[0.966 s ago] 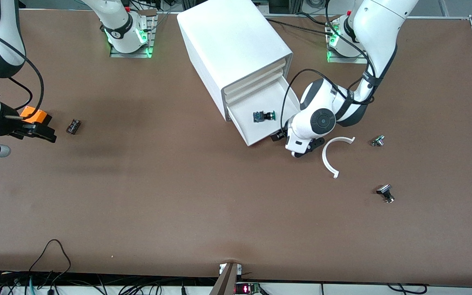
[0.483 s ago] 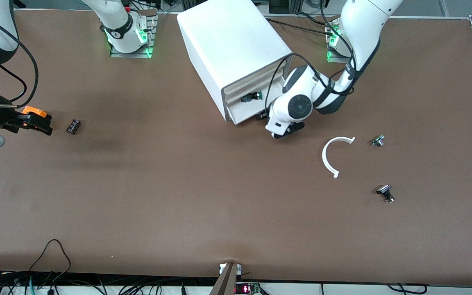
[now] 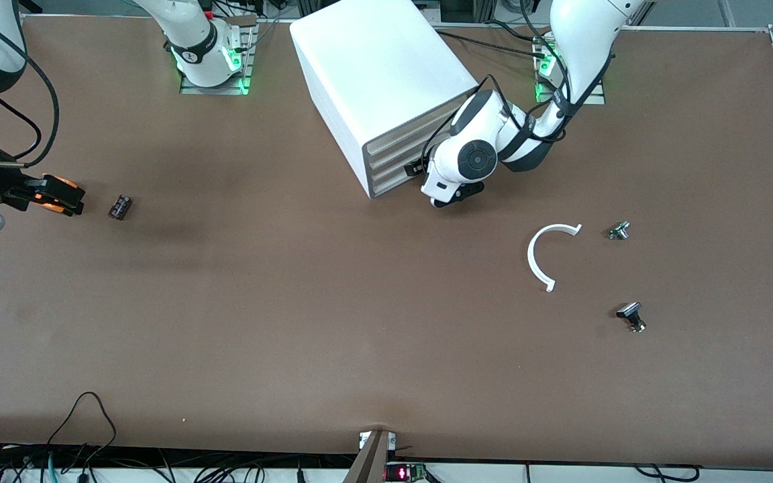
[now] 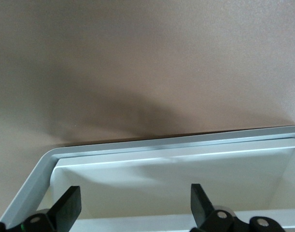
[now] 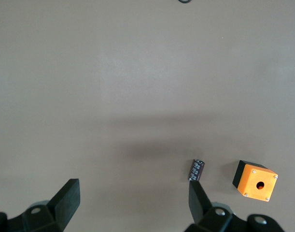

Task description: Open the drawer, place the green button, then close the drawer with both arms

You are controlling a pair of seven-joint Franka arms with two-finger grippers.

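Slid the drawer (image 3: 396, 181) fully home into the white cabinet (image 3: 380, 74) over the last second; a second earlier stood pulled out with the button lying inside. Carried the left gripper (image 4: 135, 208) in with it, up to the cabinet's front.

Starting at the right arm's end of the table (image 3: 292, 322): hung the right gripper (image 5: 133, 205) high over the bare tabletop, fingers spread wide and holding nothing. Looked to be waiting. Showed an orange cube (image 5: 255, 181) just beside that gripper, not between its fingers, and a small black part (image 3: 120, 206) close by on the table.

At mid-table: showed all four cream drawer fronts flush, the bottommost one shut. Kept the button out of sight; judged to be inside the closed drawer, where it lay before. Held the left gripper at that drawer's front, fingers spread apart and gripping nothing; could not tell whether touching.

Toward the left arm's end: left a white arc (image 3: 539, 258) and two small black-and-silver parts (image 3: 619, 231) lying well apart from the cabinet.

Judged opening, placing and closing all done; left little more than drawing the left gripper away.
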